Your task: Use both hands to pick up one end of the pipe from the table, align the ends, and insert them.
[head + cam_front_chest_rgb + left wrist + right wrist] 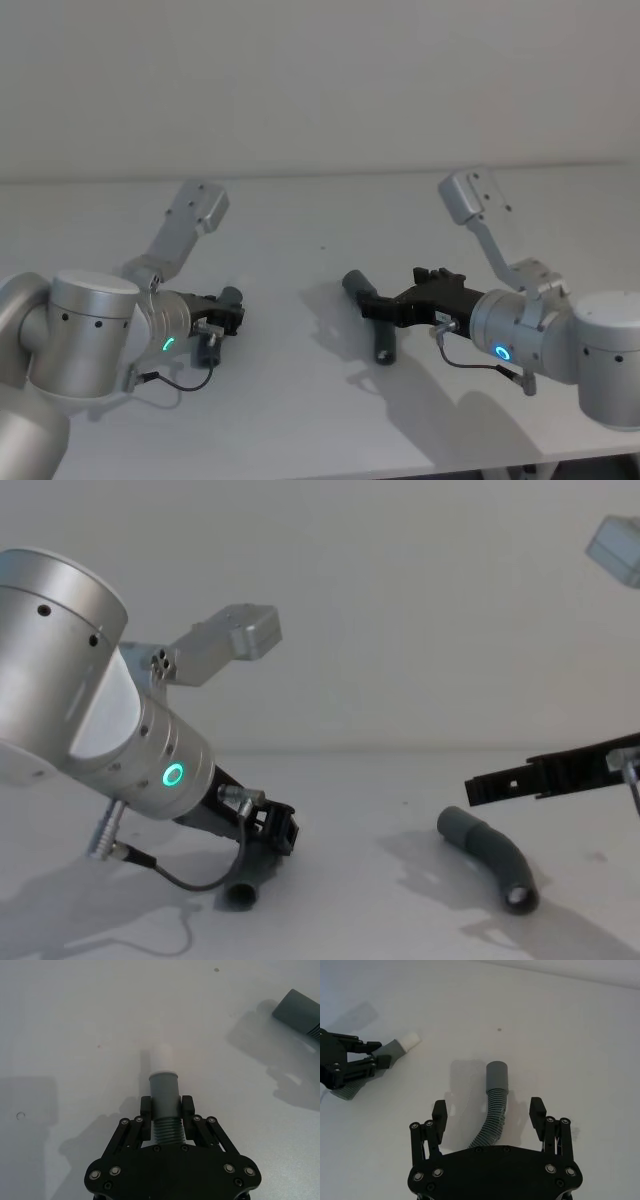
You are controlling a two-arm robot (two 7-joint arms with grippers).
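- Clamping the ribbed stretch of the white-tipped hose piece (165,1095) tight in the left gripper (166,1106), showing the white tip (161,1058) ahead of the fingers, low over the table (300,420).
- Holding the right gripper (488,1106) spread wide, straddling the other hose piece (496,1105), touching nothing.
- Resting that piece curved on the table, pointing its wide grey cuff (497,1076) away from the gripper.

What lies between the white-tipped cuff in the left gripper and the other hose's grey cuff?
Just bare table between white tip and grey cuff, per the right wrist view.

Silver arms (90,320) bear black jaws, perhaps teal-lit rings (174,774)
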